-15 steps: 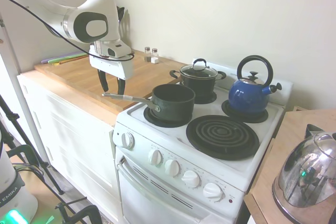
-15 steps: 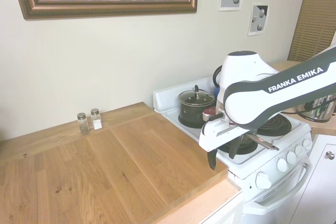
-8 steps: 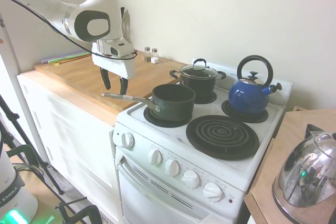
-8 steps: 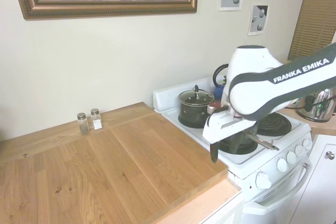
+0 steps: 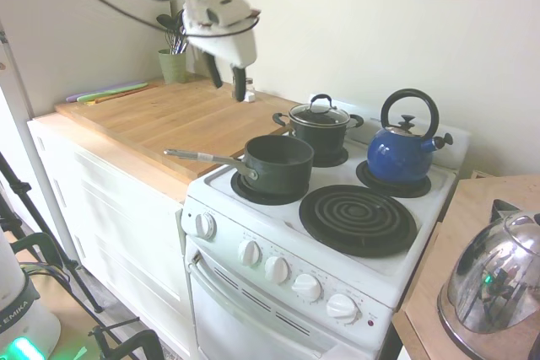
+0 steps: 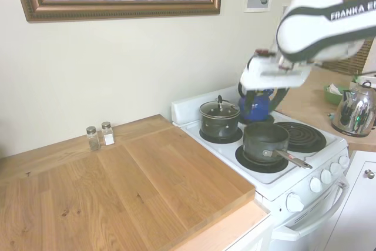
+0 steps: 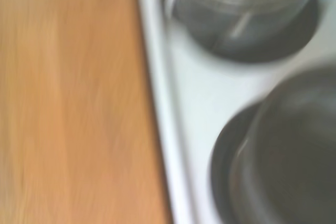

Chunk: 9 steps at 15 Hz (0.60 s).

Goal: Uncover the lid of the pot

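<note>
The lid (image 5: 319,114) covers one pot (image 5: 321,135); one saucepan (image 5: 277,166), two kettles (image 5: 403,153); pincer (image 5: 226,77) open, empty.

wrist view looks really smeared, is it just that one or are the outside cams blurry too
Wrist view: heavily blurred, the pot and saucepan only dark smeared shapes. Second exterior view: stove and lid sharp, but the hand and arm are motion-blurred. First exterior view: mostly sharp, slight blur on the hand.
</note>
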Motion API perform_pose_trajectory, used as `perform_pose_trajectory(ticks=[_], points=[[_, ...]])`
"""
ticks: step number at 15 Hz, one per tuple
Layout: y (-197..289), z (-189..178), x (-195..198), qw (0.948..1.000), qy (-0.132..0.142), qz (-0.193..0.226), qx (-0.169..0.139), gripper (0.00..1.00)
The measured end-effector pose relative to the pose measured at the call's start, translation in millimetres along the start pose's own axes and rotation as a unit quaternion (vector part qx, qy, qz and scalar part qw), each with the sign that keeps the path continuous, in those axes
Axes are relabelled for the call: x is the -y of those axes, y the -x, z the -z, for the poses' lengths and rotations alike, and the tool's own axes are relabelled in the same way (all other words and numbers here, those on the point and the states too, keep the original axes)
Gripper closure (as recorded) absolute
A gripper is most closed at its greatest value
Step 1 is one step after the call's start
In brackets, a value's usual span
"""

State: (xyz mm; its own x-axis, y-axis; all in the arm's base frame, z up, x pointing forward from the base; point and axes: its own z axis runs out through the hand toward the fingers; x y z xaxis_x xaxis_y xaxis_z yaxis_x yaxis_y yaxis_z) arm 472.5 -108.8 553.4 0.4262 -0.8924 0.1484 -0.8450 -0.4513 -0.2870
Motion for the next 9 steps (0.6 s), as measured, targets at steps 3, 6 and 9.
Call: perform_pose_trajectory(ticks=[3, 6, 9], points=[[-53.9, -7.3, 31.0, 0.9997, 0.004, -0.022, -0.004, 0.0], [-101.1, -31.1, 61.5, 0.9986, 0.006, -0.05, -0.018, 0.0], [-132.4, -75.1, 80.9, 0.9975, 0.009, -0.067, -0.02, 0.0]])
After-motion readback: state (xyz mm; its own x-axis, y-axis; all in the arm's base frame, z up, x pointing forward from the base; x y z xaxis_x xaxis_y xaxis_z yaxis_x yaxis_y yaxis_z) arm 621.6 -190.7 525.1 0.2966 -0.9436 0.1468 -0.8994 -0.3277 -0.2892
